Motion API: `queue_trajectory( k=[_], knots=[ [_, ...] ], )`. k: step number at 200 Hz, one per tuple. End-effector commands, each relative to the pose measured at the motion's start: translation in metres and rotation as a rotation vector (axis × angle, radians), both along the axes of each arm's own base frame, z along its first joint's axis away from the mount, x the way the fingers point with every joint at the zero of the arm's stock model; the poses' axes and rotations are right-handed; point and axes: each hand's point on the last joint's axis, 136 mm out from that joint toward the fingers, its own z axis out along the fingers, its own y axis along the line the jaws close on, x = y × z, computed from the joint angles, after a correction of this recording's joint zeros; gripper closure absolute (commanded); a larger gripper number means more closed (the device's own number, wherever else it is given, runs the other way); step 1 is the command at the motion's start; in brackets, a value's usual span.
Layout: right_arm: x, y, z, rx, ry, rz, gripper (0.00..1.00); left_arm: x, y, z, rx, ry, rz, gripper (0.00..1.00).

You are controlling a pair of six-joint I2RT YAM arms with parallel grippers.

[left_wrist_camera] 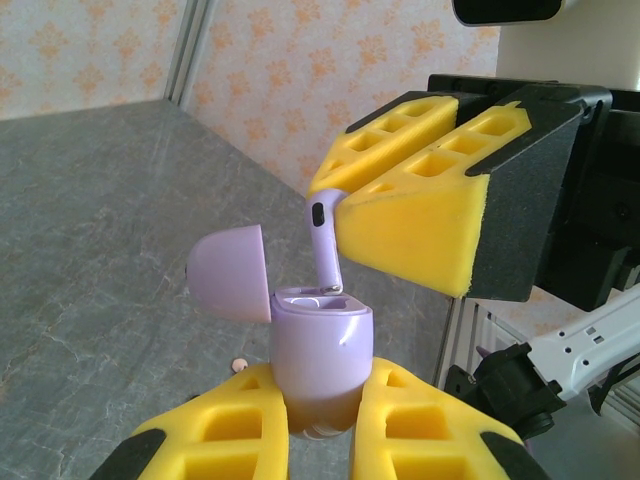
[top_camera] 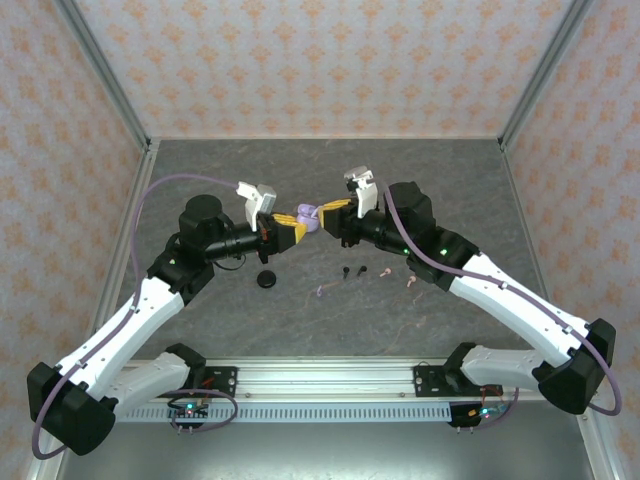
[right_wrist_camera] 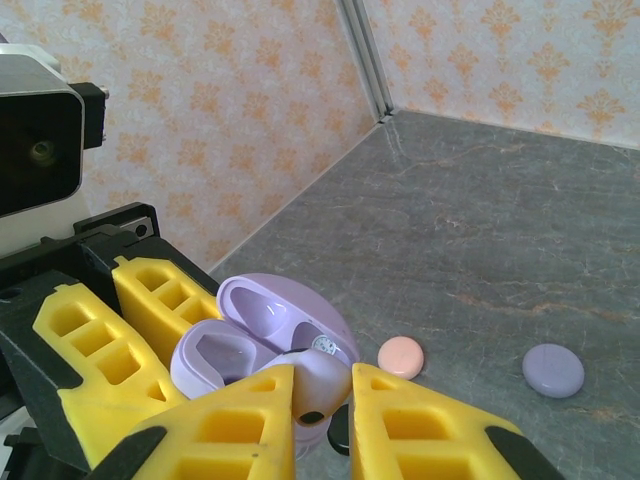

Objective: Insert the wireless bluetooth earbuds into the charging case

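Seating lilac earbud (left_wrist_camera: 324, 245) in open case (left_wrist_camera: 320, 350) — right jaws pinching bud, left jaws pinching case — next likely needs a straight downward push.

Grey, marbled table (top_camera: 450, 170) — closed in on three sides by wallpaper (top_camera: 300, 60), pale with orange motifs. Metal posts (top_camera: 108, 72) at the two far corners. Black puck (top_camera: 266, 279) on the table, left of centre; lies flat. In the right wrist view, pink puck (right_wrist_camera: 401, 357) and lilac puck (right_wrist_camera: 553, 370) — both flat on the table, near each other, not touching, pink to the left. Slotted metal rail (top_camera: 320, 378) along the near edge.
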Motion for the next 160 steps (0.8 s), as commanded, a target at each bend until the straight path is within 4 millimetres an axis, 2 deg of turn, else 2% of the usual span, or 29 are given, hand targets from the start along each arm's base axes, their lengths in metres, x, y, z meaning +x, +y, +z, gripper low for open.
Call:
queue_trajectory(
  k=[1, 160],
  knots=[
    [-0.0060, 0.0031, 0.0069, 0.002, -0.015, 0.029, 0.82, -0.0037, -0.0010, 0.0077, -0.012, -0.043, -0.021, 1.00],
    [-0.0003, 0.0066, 0.0118, 0.031, -0.016, 0.013, 0.82, -0.0046, -0.0021, 0.0109, -0.018, -0.051, -0.031, 1.00]
  ],
)
